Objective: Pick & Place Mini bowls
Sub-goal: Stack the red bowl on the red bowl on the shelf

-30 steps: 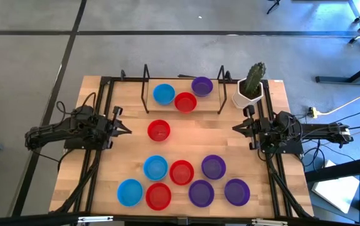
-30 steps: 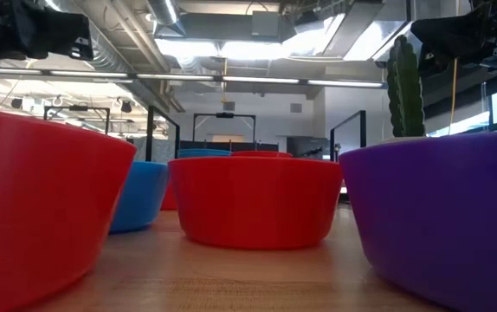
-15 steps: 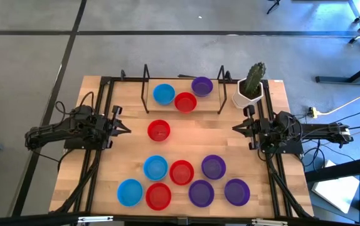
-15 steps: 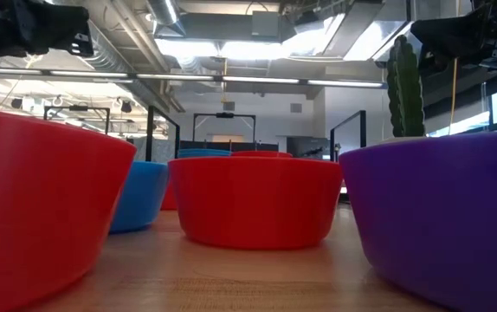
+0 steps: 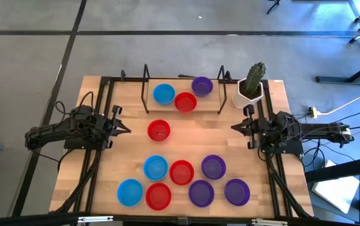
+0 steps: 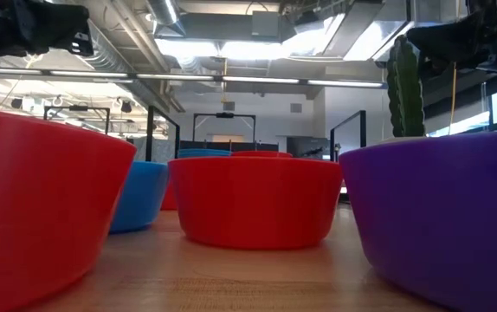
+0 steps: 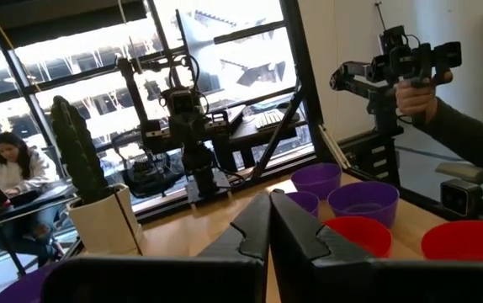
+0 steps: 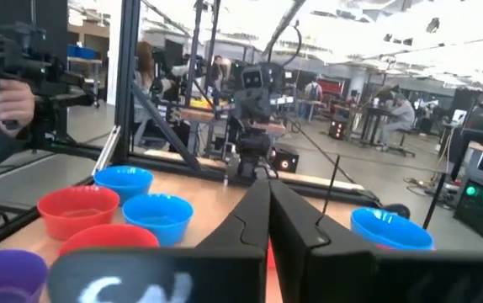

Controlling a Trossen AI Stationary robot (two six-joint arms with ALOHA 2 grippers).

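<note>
- High view: left gripper (image 5: pixel 125 129) and right gripper (image 5: pixel 235 127) sit clenched, empty, at opposite table (image 5: pixel 130 103) edges; mini bowls (image 5: pixel 181 182) cluster near the front, three inside the rear rack (image 5: pixel 146 88), one red bowl (image 5: pixel 158 130) mid-table.
- Both wrist views: a person's hand (image 7: pixel 416 94) holds a camera rig (image 7: pixel 393 63).

Mini bowls (image 5: pixel 181 172) blue, red & purple; table (image 5: pixel 130 150) light wood; cactus (image 5: pixel 253 78) green, pot (image 5: pixel 246 98) white.

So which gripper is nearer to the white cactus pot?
The right gripper. It sits just below the white cactus pot in the high view. The left gripper is far across the table.
</note>
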